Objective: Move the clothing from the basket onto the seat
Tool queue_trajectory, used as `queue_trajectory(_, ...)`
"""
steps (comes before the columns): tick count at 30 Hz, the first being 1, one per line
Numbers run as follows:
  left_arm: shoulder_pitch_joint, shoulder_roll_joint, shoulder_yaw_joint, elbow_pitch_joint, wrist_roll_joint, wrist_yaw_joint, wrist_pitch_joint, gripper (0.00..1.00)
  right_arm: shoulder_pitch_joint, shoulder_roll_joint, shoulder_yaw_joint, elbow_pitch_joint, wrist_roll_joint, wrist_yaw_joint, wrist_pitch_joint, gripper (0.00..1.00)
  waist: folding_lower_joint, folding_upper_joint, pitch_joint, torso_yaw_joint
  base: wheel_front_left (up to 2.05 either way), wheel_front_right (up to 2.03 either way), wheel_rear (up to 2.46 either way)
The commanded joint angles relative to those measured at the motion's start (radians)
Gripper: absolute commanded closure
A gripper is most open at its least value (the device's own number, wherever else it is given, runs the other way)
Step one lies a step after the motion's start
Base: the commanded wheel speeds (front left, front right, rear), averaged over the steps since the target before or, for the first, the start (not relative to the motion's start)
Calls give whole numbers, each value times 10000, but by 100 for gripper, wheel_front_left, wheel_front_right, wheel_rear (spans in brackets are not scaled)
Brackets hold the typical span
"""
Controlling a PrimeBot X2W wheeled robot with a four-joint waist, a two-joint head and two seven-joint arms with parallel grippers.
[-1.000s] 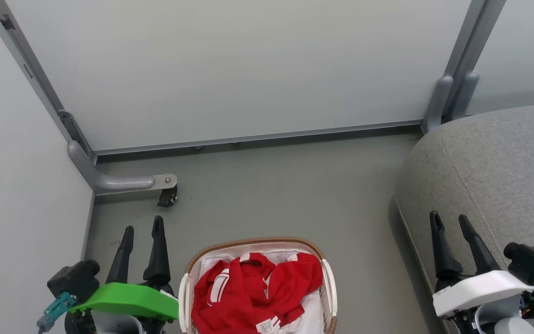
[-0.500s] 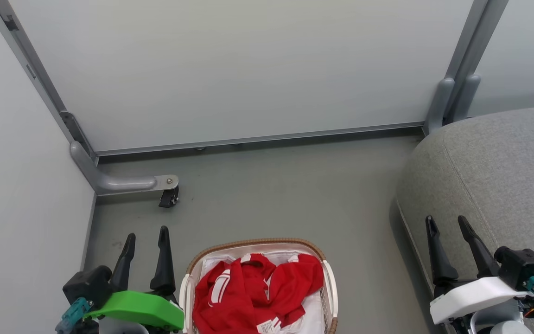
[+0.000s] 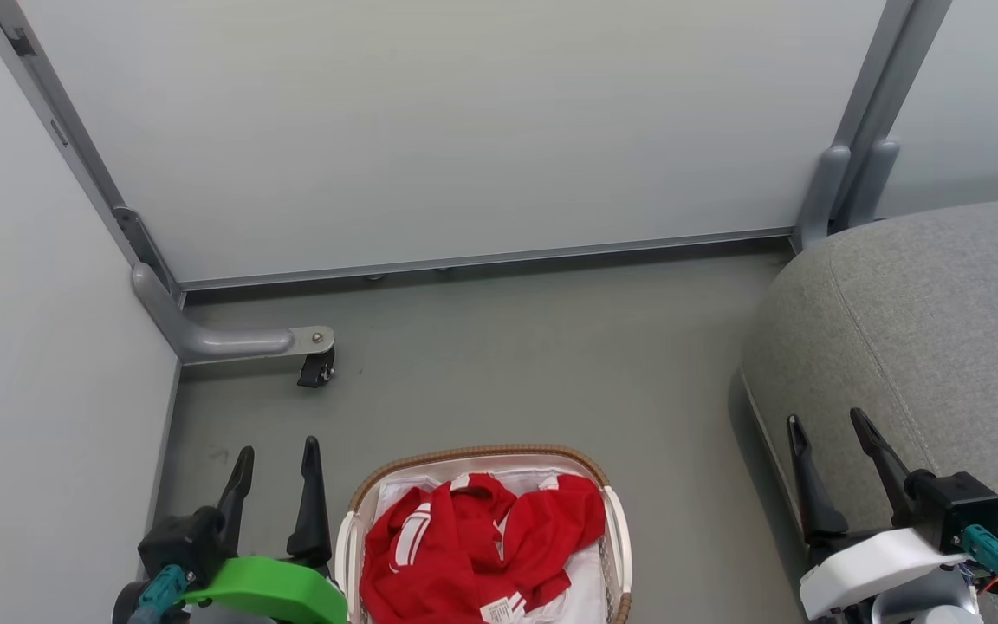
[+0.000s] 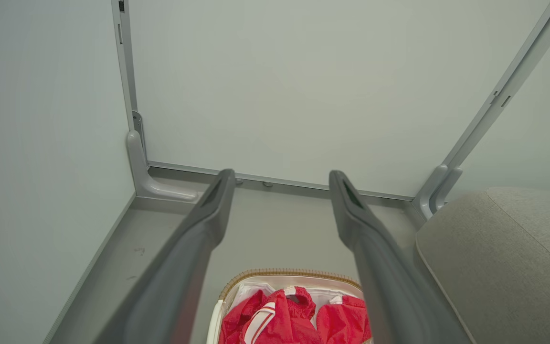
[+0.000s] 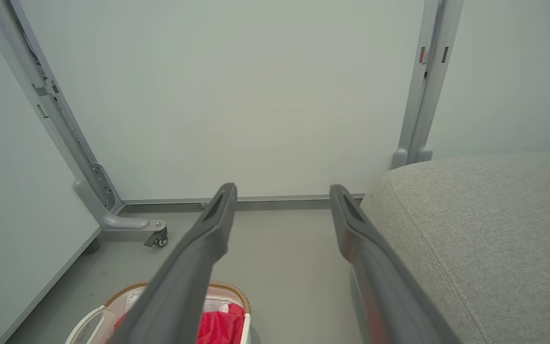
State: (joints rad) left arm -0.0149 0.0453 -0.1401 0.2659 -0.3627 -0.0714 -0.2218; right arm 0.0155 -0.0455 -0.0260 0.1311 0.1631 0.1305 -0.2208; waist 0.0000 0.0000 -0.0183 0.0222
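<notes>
Head view, items counted.

Grippers: two. My left gripper [image 3: 279,446] sits at 7 o'clock under a green cover. My right gripper [image 3: 824,418] sits at 4 o'clock under a white cover. Fingers: four, dark, all pointing toward 12 o'clock. Each pair stands spread wide with bare floor [image 3: 534,364] or upholstery showing between them, and nothing is gripped. The left wrist view and right wrist view show the same wide gap.

Basket [image 3: 482,452]: one, at 6 o'clock, on the floor just beside my left gripper. It has a brown woven rim and two white side handles, at 3 and 9 o'clock on its wall. The bottom edge cuts it off, so I cannot tell its long axis.

Clothing [image 3: 473,555]: one crumpled red heap inside the basket, on a white liner [image 3: 590,581]. How many garments it contains I cannot tell. Its white stripes run roughly from 1 to 7 o'clock. One small white label [image 3: 499,609] lies at the heap's 6 o'clock edge.

Seat [image 3: 941,329]: one grey cushion at 3 to 4 o'clock, well apart from the basket. Its rounded corner faces 10 o'clock, and its seam runs from 11 to 5 o'clock. My right fingers lie over its near edge.

Partition panels [image 3: 430,130]: pale, from 9 through 12 to 2 o'clock.

Caster wheel [image 3: 315,373]: one, black, at 8 o'clock.
</notes>
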Motion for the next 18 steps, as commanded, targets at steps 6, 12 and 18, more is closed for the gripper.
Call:
queue_trajectory(6,145,72,-22,143,520,80,-187,0,173,-63,-4,49,-650,4,-205,0,0,0,9,1,0,0,0)
queue_trajectory(12,177,76,-71,281,811,59,-283,0,196,-66,8,93,-1050,4,-302,0,0,0,34,23,0,0,0)
queue_trajectory(18,196,79,-118,424,1147,24,-385,0,211,-72,25,135,-1464,2,-413,0,0,0,56,51,0,0,0)
